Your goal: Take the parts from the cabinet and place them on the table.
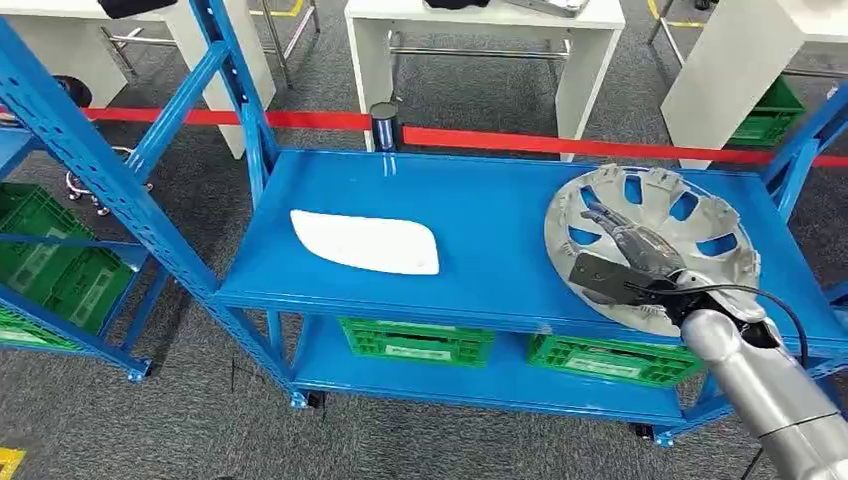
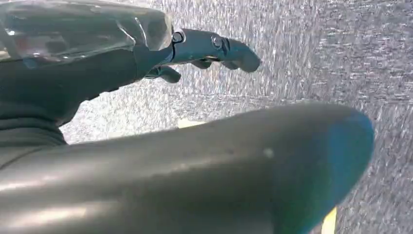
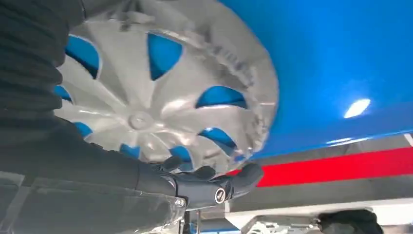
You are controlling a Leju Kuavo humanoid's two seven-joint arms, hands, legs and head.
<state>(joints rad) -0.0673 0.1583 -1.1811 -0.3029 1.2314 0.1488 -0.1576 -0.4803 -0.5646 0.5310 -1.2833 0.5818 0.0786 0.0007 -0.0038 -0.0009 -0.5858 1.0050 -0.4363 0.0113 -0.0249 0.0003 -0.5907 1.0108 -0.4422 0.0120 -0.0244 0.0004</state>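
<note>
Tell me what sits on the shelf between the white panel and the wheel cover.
Nothing: in the head view, bare blue shelf separates the white panel from the wheel cover, where the right hand is.

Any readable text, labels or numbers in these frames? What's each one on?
None is legible.
White labels on the green crates under the blue shelf: too small and blurred to read.
Round emblem on the right hand: no readable characters.
Hubcap and white panel: no visible markings.
</note>
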